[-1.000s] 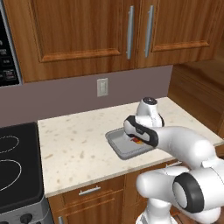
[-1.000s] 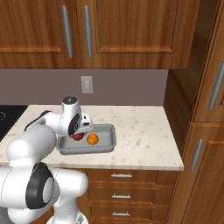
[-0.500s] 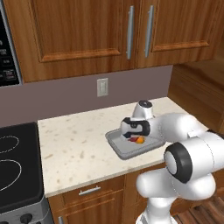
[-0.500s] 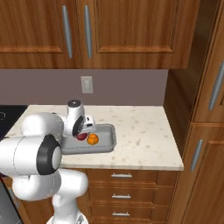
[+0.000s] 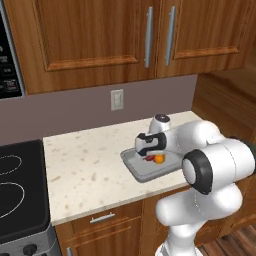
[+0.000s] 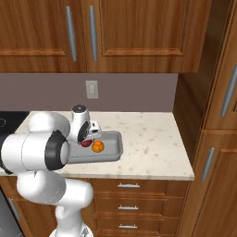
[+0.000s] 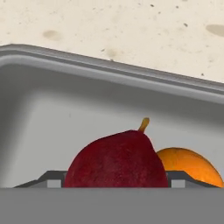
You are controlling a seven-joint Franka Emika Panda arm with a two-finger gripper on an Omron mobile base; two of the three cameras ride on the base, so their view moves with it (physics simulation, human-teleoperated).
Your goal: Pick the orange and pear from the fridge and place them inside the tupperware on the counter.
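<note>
The grey tupperware [image 5: 131,163] [image 6: 114,154] sits on the beige speckled counter [image 5: 85,165]. Inside it, the orange [image 5: 159,159] [image 6: 97,146] lies on the floor of the container, and the dark red pear [image 5: 148,158] [image 6: 85,143] is right beside it. My gripper [image 5: 149,154] [image 6: 88,138] reaches down into the tupperware, shut on the pear. In the hand view the pear [image 7: 116,162] fills the gap between both fingertips [image 7: 51,177], with the orange [image 7: 189,164] just behind to its right and the tupperware's far wall [image 7: 109,65] beyond. The fridge is out of view.
A black stovetop [image 5: 17,185] borders the counter on the left. Wooden wall cabinets [image 5: 100,35] hang above, with a wall outlet [image 5: 116,99] behind the container. A tall wooden cabinet [image 6: 217,120] closes off the counter's right end.
The hand has sunk lower into the tupperware with the pear, ending beside the orange. The arm has folded in closer over the counter edge.
</note>
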